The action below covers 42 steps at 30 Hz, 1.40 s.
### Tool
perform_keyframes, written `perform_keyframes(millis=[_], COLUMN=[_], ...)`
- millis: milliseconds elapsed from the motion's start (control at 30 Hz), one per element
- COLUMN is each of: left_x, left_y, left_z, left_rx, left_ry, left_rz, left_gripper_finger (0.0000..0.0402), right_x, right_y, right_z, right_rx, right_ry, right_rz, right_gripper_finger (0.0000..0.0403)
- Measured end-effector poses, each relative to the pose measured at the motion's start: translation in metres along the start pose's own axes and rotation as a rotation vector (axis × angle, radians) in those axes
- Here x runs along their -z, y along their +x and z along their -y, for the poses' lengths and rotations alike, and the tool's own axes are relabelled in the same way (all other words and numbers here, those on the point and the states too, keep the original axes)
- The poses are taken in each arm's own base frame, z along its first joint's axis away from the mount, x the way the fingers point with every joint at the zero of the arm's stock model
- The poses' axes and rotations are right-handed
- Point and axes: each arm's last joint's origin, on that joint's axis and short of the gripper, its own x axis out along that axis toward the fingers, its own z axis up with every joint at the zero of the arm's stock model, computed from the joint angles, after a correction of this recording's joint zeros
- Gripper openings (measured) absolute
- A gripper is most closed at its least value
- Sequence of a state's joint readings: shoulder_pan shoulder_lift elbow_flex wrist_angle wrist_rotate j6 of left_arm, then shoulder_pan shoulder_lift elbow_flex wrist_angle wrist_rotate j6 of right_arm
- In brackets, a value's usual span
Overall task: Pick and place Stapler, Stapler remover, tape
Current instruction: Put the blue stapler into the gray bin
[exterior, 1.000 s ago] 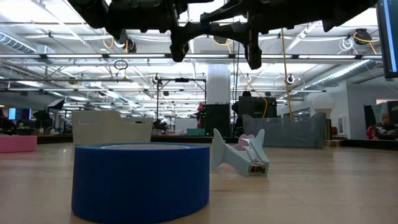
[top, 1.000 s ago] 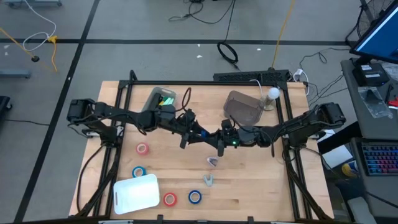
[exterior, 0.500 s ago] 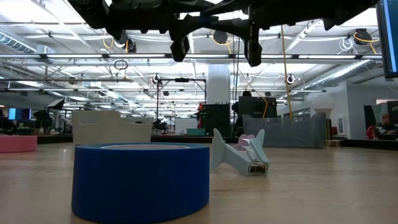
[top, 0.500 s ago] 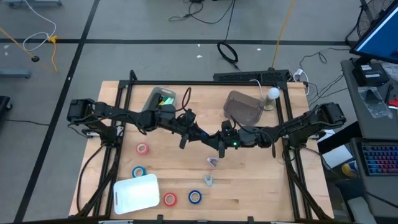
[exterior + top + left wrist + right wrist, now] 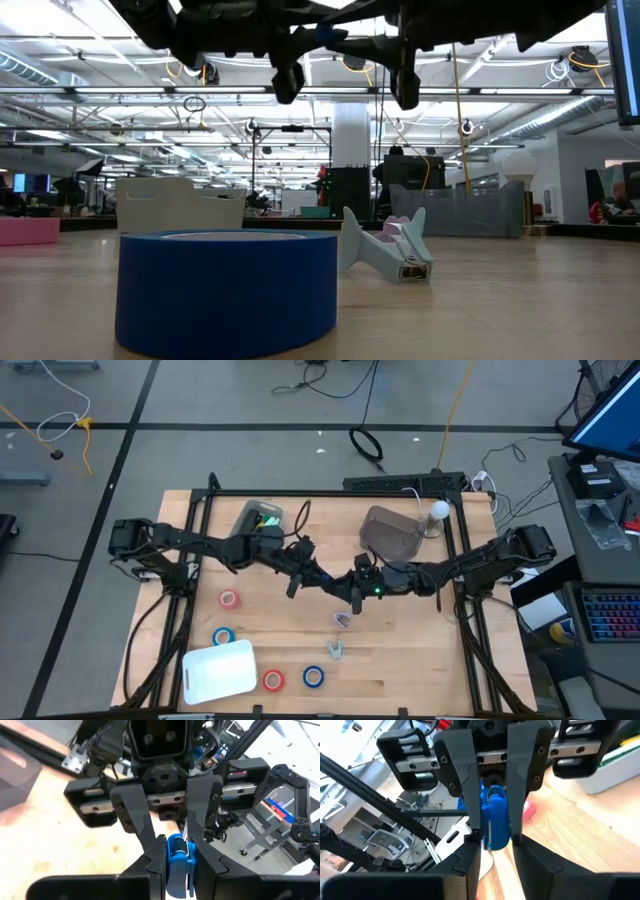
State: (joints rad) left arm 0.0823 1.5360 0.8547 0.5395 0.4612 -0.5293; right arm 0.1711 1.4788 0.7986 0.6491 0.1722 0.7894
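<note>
Almost nothing moved vs 1 s ago; left end effector [image 5: 293, 587] shifted a touch. Blue stapler [image 5: 179, 862] sits mid-air above desk [image 5: 420, 670] centre, clamped by both: left end effector and right end effector [image 5: 356, 600] meet there. Pale stapler remover [image 5: 342, 620] lies just near-side of them, another [image 5: 335, 650] nearer. Tape rolls: pink [image 5: 229, 599], blue [image 5: 222, 636], red [image 5: 273, 680], blue [image 5: 313, 677]. White bin [image 5: 218, 670] near-left.
</note>
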Motion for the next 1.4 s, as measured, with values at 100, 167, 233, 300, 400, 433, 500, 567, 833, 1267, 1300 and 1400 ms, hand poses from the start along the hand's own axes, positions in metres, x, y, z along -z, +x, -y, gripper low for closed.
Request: perform_keyframes(millis=[100,167,233,300,400,433,500,567,833,1267,1300,1400], left_x=[0.000,0.000,0.001,0.002,0.004,0.004,0.004,0.002,-0.002,0.017,0.019,0.024], left_y=[-0.002,-0.004,-0.005,-0.008,-0.013,-0.016,-0.026,-0.037,-0.108,-0.155,-0.154,-0.151], left_z=[-0.005,-0.009,-0.013,-0.018,-0.028,-0.030,-0.035,-0.038,-0.035,-0.073,-0.077,-0.084], left_rx=[-0.022,-0.041,-0.067,-0.101,-0.155,-0.177,-0.241,-0.331,-0.915,-1.192,-1.184,-1.184], left_ry=[-0.013,-0.022,-0.027,-0.037,-0.057,-0.065,-0.073,-0.063,-0.022,-0.127,-0.140,-0.163], left_rz=[-0.014,-0.023,-0.040,-0.060,-0.100,-0.119,-0.153,-0.179,-0.307,-0.620,-0.631,-0.669], left_gripper_finger=[0.0054,0.0054,0.0055,0.0055,0.0056,0.0056,0.0056,0.0056,0.0057,0.0058,0.0058,0.0058], right_x=[0.002,0.003,0.005,0.007,0.010,0.010,0.012,0.014,0.015,0.015,0.015,0.015], right_y=[0.000,0.000,0.000,0.000,-0.001,-0.001,-0.001,-0.002,-0.002,-0.002,-0.002,-0.002], right_z=[0.001,0.002,0.001,0.000,0.000,0.000,0.001,0.003,0.005,0.005,0.005,0.005], right_rx=[0.002,-0.016,-0.046,-0.072,-0.106,-0.116,-0.104,-0.084,-0.063,-0.055,-0.055,-0.054], right_ry=[0.014,0.024,0.030,0.046,0.058,0.062,0.080,0.083,0.081,0.107,0.107,0.107], right_rz=[-0.034,-0.068,-0.107,-0.154,-0.220,-0.232,-0.255,-0.282,-0.285,-0.282,-0.282,-0.281], right_gripper_finger=[0.0128,0.0146,0.0162,0.0175,0.0188,0.0190,0.0191,0.0189,0.0184,0.0187,0.0187,0.0187])
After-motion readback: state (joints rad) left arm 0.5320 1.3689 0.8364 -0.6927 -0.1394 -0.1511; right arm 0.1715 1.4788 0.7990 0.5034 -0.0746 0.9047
